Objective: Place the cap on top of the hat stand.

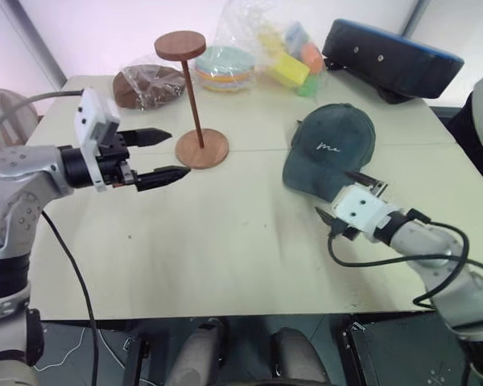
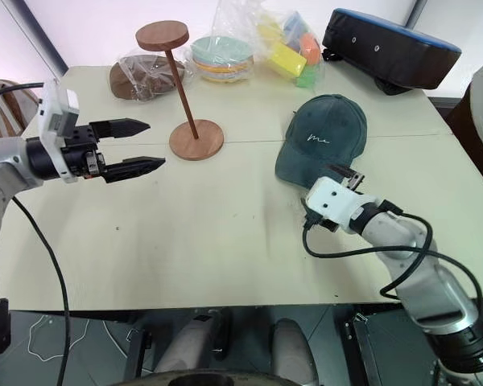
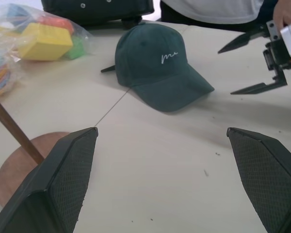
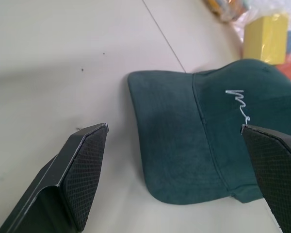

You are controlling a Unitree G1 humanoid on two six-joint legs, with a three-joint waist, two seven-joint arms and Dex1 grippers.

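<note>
two open grippers, cap nearest the right one

two arms reach over the table (image 1: 225, 257), and the right gripper (image 1: 344, 197) is plainly the nearer to the cap (image 1: 332, 146). the cap lies flat, crown up, its curved brim pointing toward the robot and across those jaws, which stand wide apart just short of the brim edge without touching it. its long axis runs from brim to back strap, roughly crosswise to the right gripper's reach, so a grasp on the brim looks the likely next step.

the left gripper (image 1: 163, 154) hangs with jaws apart just beside the stand (image 1: 195, 96), well apart from the cap. the stand sits upright, bare on top.

the cap is soft, dark grey-green brushed fabric with small white script on the front; it will sag when lifted. the stand is hard reddish-brown wood: round flat base, thin rod, smaller top disc.
</note>
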